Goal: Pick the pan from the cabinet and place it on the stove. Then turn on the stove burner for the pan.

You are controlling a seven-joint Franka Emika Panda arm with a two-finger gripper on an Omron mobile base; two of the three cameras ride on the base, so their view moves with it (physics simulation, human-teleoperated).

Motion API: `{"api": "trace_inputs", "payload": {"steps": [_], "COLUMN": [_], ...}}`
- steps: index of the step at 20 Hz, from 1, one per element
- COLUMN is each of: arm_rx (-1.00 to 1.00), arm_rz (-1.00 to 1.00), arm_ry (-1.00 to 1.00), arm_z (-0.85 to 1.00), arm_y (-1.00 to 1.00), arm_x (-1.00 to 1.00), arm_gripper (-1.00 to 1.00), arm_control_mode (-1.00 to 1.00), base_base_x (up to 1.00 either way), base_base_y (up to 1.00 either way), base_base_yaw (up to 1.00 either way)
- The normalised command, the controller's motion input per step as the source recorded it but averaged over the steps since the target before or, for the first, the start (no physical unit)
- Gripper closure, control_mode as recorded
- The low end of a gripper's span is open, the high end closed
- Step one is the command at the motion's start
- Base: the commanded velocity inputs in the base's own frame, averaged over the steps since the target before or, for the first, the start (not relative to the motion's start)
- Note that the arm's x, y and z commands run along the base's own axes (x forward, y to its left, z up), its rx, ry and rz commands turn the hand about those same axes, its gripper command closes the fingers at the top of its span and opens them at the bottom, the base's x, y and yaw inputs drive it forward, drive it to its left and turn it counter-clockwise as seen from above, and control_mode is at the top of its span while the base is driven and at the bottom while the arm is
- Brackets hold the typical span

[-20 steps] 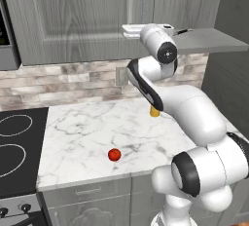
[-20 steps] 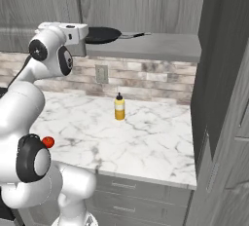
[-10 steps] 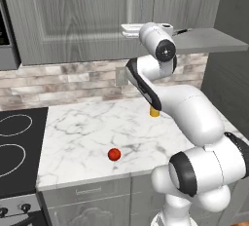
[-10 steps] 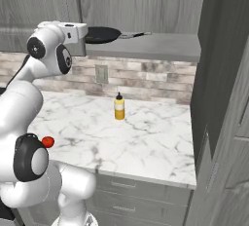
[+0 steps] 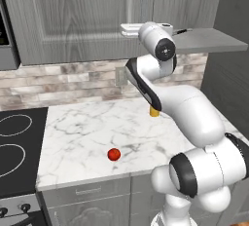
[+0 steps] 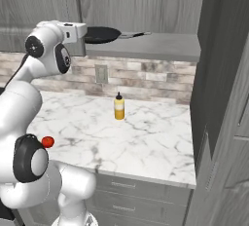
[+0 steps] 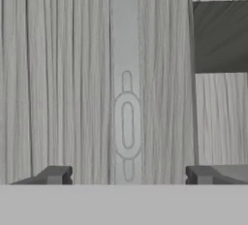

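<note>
The black pan [image 6: 102, 35] lies on the cabinet's grey shelf [image 6: 160, 47], its thin handle [image 6: 136, 34] pointing right. My gripper [image 6: 79, 30] is up at shelf height, in front of the cabinet, not yet at the pan. In the hand view the gripper [image 7: 131, 175] is open, fingertips [image 7: 54, 174] wide apart with nothing between them, facing a grey wood-grain panel [image 7: 58, 73]. From the left base view my hand hides the pan's body, leaving the handle [image 5: 180, 31] in sight. The stove [image 5: 24, 171] lies far left, with white burner rings [image 5: 12, 125] and knobs [image 5: 22, 209].
A yellow bottle [image 6: 119, 107] stands on the marble counter [image 6: 146, 137] below the shelf. A small red ball [image 5: 114, 154] lies near the counter's front. A tall grey cabinet side [image 6: 223, 98] walls off the right. A wall outlet [image 6: 101, 73] sits in the brick backsplash.
The hand has shifted only slightly. The pan, bottle and red ball have stayed where they were.
</note>
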Motion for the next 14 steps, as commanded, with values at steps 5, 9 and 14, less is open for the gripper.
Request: {"api": "trace_inputs", "payload": {"steps": [5,9,14], "arm_rx": [0.00,0.00,0.00], "arm_rz": [0.00,0.00,0.00], "arm_ry": [0.00,0.00,0.00], "arm_z": [-0.02,0.00,0.00], "arm_y": [0.38,0.46,0.54], "arm_x": [0.00,-0.15,-0.26], "arm_gripper": [1.00,1.00,1.00], "arm_control_mode": [-1.00,-1.00,-1.00], "base_base_x": [0.00,0.00,0.00], "base_base_y": [0.00,0.00,0.00], "base_base_yaw": [0.00,0.00,0.00]}}
